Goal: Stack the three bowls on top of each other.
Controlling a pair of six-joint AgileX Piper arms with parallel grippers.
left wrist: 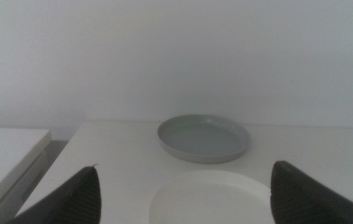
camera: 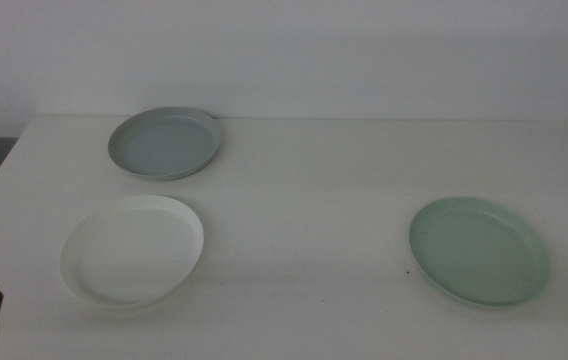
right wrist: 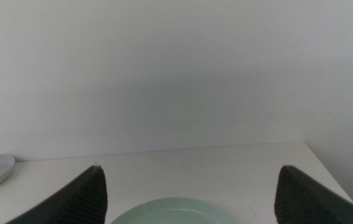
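Three shallow, low-rimmed round bowls lie well apart on the white tabletop (camera: pixel 314 190): the grey bowl (camera: pixel 165 143) far left, the white bowl (camera: pixel 132 250) near left, the mint green bowl (camera: pixel 479 250) near right. The left claw (left wrist: pixel 186 193) and the right claw (right wrist: pixel 192 196) both gape wide, empty.

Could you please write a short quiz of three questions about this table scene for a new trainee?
1. True or false: the grey bowl already sits on the white bowl.
2. Which bowl lies alone on the table's right side? A) white B) grey C) mint green
3. Fill in: the left end effector, with jaws apart, looks over the ____ bowl.

Key:
1. False; all bowls lie apart.
2. C, the mint green bowl, below the open right end effector.
3. white
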